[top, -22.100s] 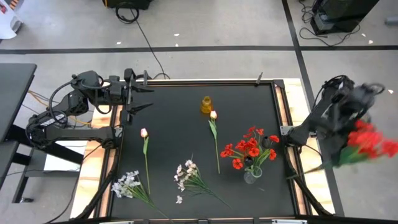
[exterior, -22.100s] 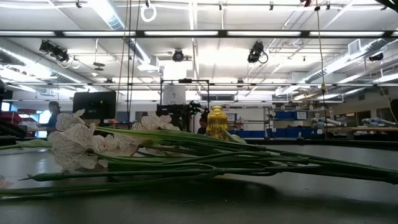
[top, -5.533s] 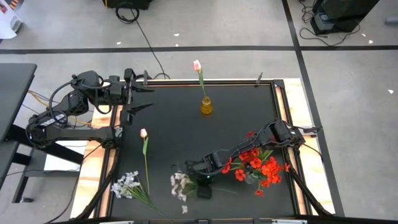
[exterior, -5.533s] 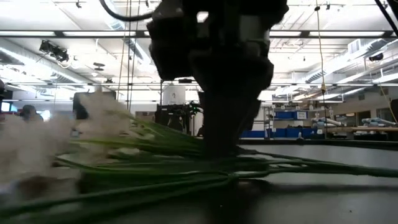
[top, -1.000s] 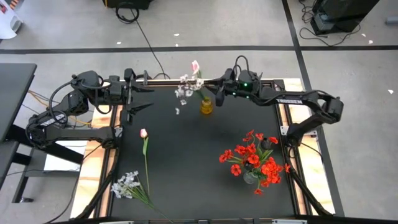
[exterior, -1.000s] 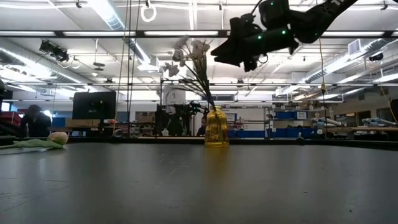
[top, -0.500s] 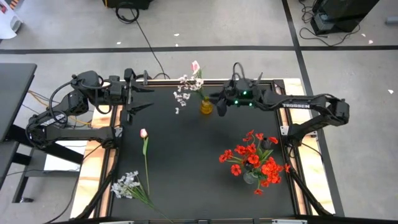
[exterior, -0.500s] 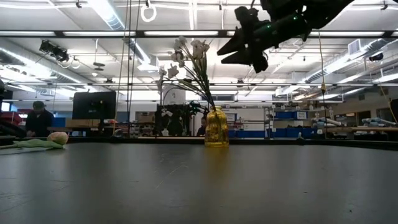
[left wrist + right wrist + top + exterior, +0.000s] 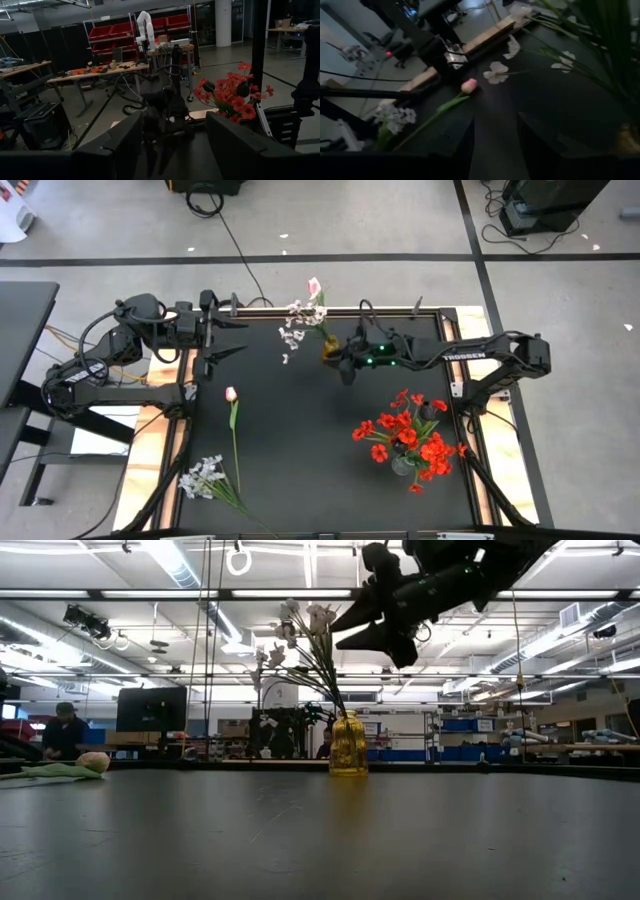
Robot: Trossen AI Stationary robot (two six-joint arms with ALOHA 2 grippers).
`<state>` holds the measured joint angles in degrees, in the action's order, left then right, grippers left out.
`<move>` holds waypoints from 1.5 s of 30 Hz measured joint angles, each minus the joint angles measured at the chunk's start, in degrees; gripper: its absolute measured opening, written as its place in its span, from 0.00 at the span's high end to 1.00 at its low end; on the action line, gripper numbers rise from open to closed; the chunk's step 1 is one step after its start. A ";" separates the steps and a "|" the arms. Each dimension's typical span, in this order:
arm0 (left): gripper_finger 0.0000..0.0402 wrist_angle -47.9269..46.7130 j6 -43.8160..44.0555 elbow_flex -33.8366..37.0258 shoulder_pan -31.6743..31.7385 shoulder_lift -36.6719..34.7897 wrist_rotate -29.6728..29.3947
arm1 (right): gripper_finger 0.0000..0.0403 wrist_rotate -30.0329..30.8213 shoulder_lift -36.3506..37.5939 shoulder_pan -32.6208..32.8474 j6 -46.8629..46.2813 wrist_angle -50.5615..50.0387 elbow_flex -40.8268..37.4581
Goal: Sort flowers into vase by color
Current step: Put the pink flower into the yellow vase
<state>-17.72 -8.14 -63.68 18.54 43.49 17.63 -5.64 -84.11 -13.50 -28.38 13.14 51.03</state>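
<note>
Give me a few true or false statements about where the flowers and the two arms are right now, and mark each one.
1. The yellow vase holds a pink tulip and a white spray. True.
2. The red flowers lie flat on the table. False: they stand in a clear vase at the right.
3. The right gripper hangs beside the yellow vase, open and empty. True.
4. The left gripper holds a tulip. False: it waits open and empty at the far left edge.
5. No flowers lie on the table. False: a loose tulip and a white bunch do.
</note>
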 joint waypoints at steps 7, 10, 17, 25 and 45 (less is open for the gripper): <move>0.44 0.10 0.00 0.00 -0.01 0.02 0.00 | 0.61 -4.22 0.17 -0.04 -5.30 2.39 0.00; 0.44 0.38 1.15 0.00 -0.01 0.00 0.02 | 0.61 -6.14 0.17 -0.04 -9.11 3.37 0.00; 0.44 0.69 15.02 0.00 -0.01 0.02 0.02 | 0.61 -6.43 0.17 0.07 -11.45 5.26 0.00; 0.44 5.22 29.36 0.02 -0.01 2.29 0.02 | 0.61 -6.46 0.17 0.07 -13.90 5.25 0.00; 0.44 -14.46 37.07 -0.04 -0.15 5.44 -17.91 | 0.61 -6.32 0.17 0.92 -12.40 2.91 0.00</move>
<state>-32.18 28.93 -63.72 18.38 48.93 -0.28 -11.97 -83.94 -12.58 -40.78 16.05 51.03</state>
